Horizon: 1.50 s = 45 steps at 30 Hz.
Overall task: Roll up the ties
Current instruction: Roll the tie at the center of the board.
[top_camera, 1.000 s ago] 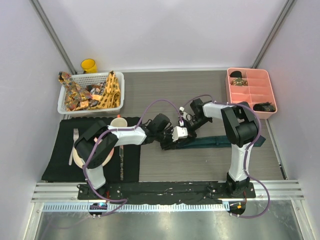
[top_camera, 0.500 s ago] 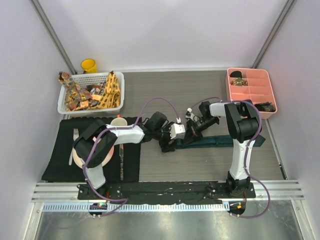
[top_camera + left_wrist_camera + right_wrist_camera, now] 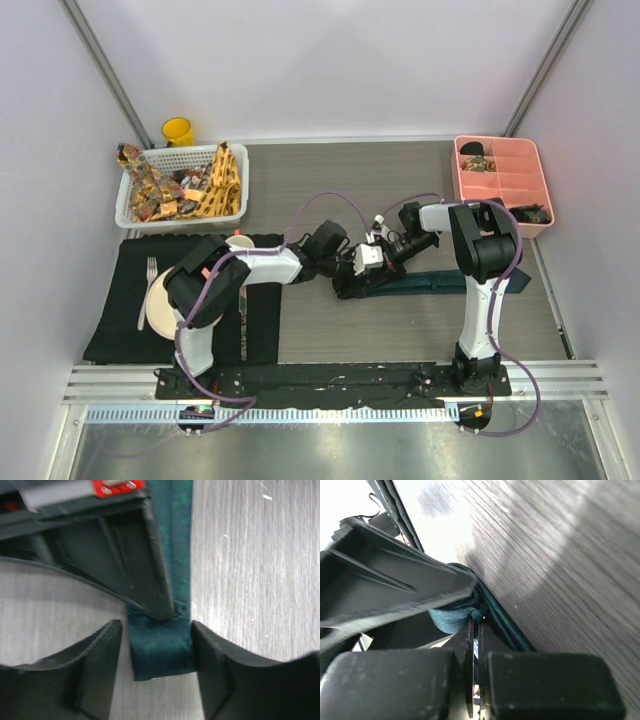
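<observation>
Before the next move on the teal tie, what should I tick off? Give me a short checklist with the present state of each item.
1. Right gripper shut on the teal tie at its bunched end: ok.
2. Left gripper open, its fingers on either side of the tie's end: ok.
3. Rest of the tie lies straight and flat on the table: ok.
4. Roll begun at the end: cannot tell; only a small bunch of fabric shows at the right gripper's tip.
5. Other ties in the pink box: ok.
</observation>
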Tool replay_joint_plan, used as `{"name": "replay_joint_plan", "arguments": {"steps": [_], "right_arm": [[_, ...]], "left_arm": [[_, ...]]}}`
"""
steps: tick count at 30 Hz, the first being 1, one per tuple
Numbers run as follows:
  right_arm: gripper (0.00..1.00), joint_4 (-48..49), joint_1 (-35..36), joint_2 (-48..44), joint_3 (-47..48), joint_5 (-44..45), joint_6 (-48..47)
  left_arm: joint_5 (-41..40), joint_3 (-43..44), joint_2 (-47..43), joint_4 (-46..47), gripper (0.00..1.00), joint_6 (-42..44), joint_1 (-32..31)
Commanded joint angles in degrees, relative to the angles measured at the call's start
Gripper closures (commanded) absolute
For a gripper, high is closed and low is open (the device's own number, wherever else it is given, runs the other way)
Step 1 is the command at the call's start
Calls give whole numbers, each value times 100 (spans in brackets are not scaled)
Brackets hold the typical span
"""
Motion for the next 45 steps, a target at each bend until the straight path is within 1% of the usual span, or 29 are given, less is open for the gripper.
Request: {"name": "replay_joint_plan", "arguments": {"steps": [1,4,6,7,9,10,11,12,13,14,15,18,22,23,28,31,32,33,34,35,37,38,39,41,42,45], "right_arm": [[99,557,-54,129,-152,1240,292],[99,627,-28,23,-205,1161,292],[99,671,7,-65,-223,1143,292],[99,706,25,-143,-223,1108,292],[98,715,78,-197,-232,1072,292],[94,646,95,-205,-214,1038,292],[82,584,95,-249,-188,915,292],[75,540,95,-276,-135,862,240],[71,435,95,-328,-117,827,222],[67,390,95,-477,-91,722,187],[59,338,95,-548,-39,660,178],[53,153,113,-820,58,336,204],[53,179,358,-953,67,220,300],[53,205,420,-944,41,229,527],[56,381,596,-594,-12,500,661],[66,276,588,-382,41,641,486],[79,258,579,-347,58,668,459],[89,258,561,-329,50,712,424],[97,258,553,-311,50,790,406],[99,258,509,-302,41,843,380],[99,214,447,-276,23,940,336],[99,188,360,-232,23,1088,144],[99,153,316,-215,23,1168,55],[99,74,228,-171,-12,1396,-217],[99,65,140,-127,-29,1572,-296],[99,56,34,-48,-47,1827,-411]], "left_arm": [[21,29,-2,-213,48,17,-40],[-190,-260,-213,-424,59,237,-31],[-261,-393,-336,-531,58,421,-31],[-313,-481,-363,-644,55,457,-22],[-357,-552,-389,-707,54,536,-31],[-401,-622,-389,-707,58,554,-31],[-419,-648,-407,-707,61,563,-31],[-436,-666,-416,-707,64,571,-31],[-471,-692,-433,-698,67,615,-31],[-480,-710,-433,-681,68,633,-31],[-481,-710,-433,-681,69,650,-31],[-525,-719,-407,-672,70,721,-40],[-595,-710,-354,-672,69,791,-75],[-621,-701,-354,-672,69,800,-92],[-727,-622,-310,-724,64,809,-128],[-797,-570,-266,-724,62,809,-128],[-814,-552,-258,-724,62,809,-128],[-832,-526,-249,-724,61,800,-128],[-867,-517,-258,-855,60,791,-128],[-876,-508,-266,-856,58,765,-128],[-798,-525,-354,-813,48,651,-84],[-736,-534,-389,-778,45,581,-58],[-701,-552,-476,-777,37,511,-23],[-534,-578,-556,-540,31,344,74],[-481,-622,-600,-383,26,300,101],[-288,-762,-741,-14,21,159,127]]}}
